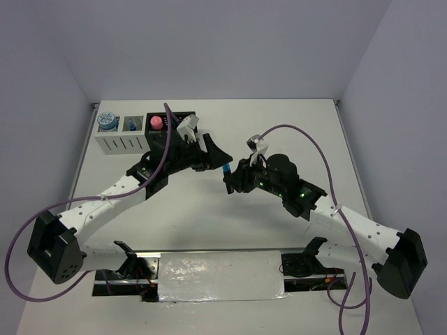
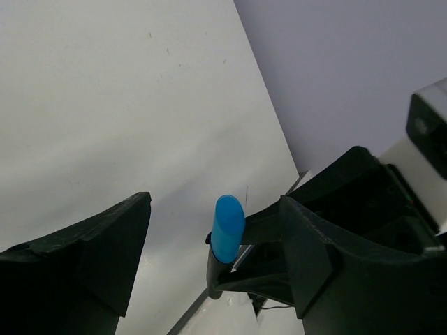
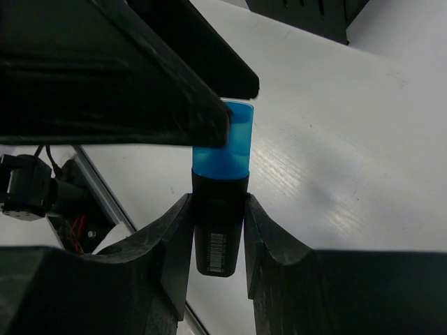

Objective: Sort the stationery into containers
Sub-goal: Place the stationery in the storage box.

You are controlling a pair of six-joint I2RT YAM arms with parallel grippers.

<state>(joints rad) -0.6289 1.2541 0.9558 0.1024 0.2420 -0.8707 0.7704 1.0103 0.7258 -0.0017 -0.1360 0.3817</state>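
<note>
Highlighter (image 2: 228, 229), blue cap, black body: held off the tabletop (image 1: 279, 132), over its middle, in the right gripper (image 3: 218, 209). Its fingers (image 3: 174, 244) are clenched on the black body from both sides and touch it. The cap stands clear beyond the fingertips. A barcode label shows on the body between the fingers.

Left gripper (image 2: 213, 204): fingers (image 2: 91, 251) spread wide, released, grasping nothing. Left wrist view: the cap sits in the gap between them, apart from both as far as that view shows. Right wrist view: one left finger crosses the top of the frame and overlaps the cap's upper left edge. Contact there cannot be told.

Top view: the two grippers meet tip to tip above the tabletop, with the highlighter's blue end toward the left gripper.

Boxes (image 1: 124, 144): row of four at the far left of the tabletop, two white then two black, apart from the highlighter.
- Leftmost white: round blue piece (image 1: 107, 121) inside.
- Second white: small bottle (image 1: 130, 125) inside.
- First black: pink item (image 1: 156, 122) inside, too small to tell its kind.
- Last black box (image 1: 183, 115): partly hidden behind the left arm, contents cannot be told.
</note>
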